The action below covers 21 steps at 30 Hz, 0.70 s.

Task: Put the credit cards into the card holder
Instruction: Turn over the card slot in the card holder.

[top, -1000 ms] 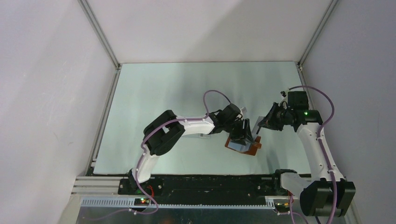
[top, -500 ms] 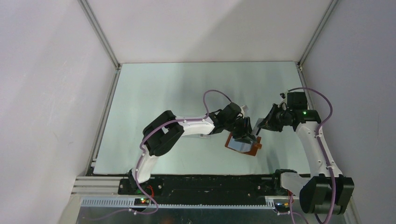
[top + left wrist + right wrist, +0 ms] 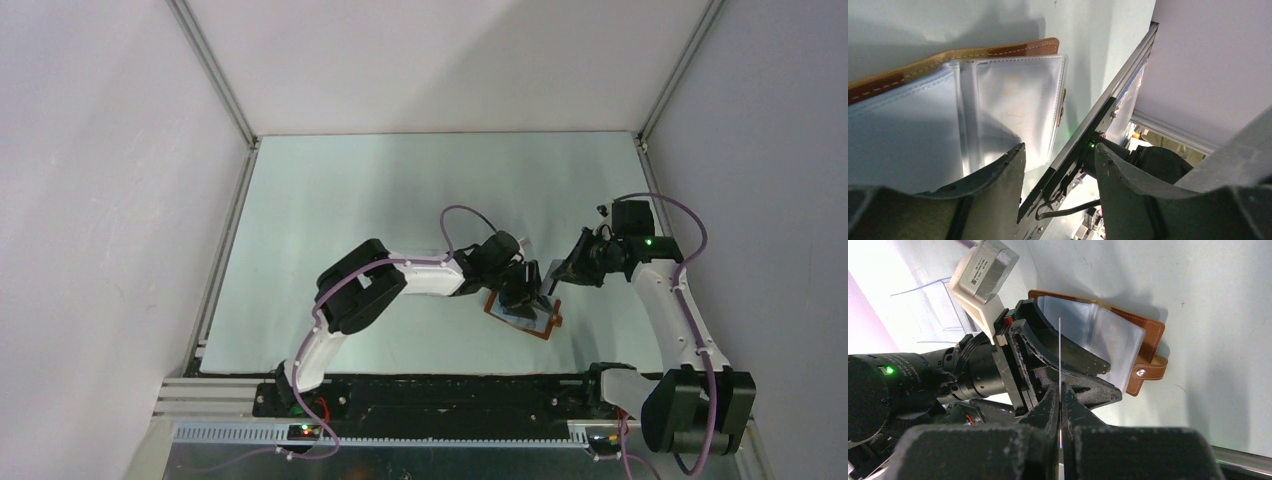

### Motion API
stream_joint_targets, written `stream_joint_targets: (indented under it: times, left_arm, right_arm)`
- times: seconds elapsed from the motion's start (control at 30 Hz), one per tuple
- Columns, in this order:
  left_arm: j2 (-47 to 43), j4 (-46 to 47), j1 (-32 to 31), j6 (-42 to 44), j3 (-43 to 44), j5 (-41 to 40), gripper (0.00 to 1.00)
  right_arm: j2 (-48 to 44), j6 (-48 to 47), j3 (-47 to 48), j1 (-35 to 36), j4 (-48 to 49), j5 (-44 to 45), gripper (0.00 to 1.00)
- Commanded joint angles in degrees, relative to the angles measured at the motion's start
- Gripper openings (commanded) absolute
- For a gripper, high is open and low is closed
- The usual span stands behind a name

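Note:
The card holder (image 3: pixel 530 322) lies open on the pale green mat near the front right, brown leather outside (image 3: pixel 1147 337), clear pale pockets (image 3: pixel 1013 100) facing up, snap tab (image 3: pixel 1149 371) at its right. My left gripper (image 3: pixel 522 288) is open over it: one finger (image 3: pixel 998 175) lies on the pockets, the other stands off the holder's edge, and nothing is between them (image 3: pixel 1059 150). My right gripper (image 3: pixel 1060 392) is shut on one of the credit cards (image 3: pixel 1060 340), seen edge-on as a thin pale line. The card stands upright just right of the left gripper's fingers (image 3: pixel 1068 365), above the holder.
The table's front rail and black base plate (image 3: pixel 1083 135) run close past the holder. The left wrist's camera block (image 3: pixel 983 270) sits just left of the held card. White walls enclose the mat (image 3: pixel 350 220) on three sides.
My left arm has pushed a little to the right and forward, and the holder has shifted slightly under its finger. My right gripper has edged down-left with the card.

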Motion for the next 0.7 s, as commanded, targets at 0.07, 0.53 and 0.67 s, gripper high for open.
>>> stream_joint_targets:
  times: [0.07, 0.53, 0.67]
  left_arm:
    - [-6.9, 4.7, 0.5, 0.7, -3.6, -1.1, 0.6]
    - [-17.9, 4.8, 5.8, 5.1, -14.4, -4.2, 0.62]
    - [-17.3, 4.7, 6.2, 5.4, -14.9, -3.9, 0.59]
  right_arm:
    - [0.6, -1.8, -0.5, -0.1, 1.8, -1.8, 0.0]
    - [11.5, 0.8, -1.3, 10.9, 8.8, -1.1, 0.0]
    - [14.9, 1.4, -1.3, 13.5, 9.9, 2.1, 0.0]
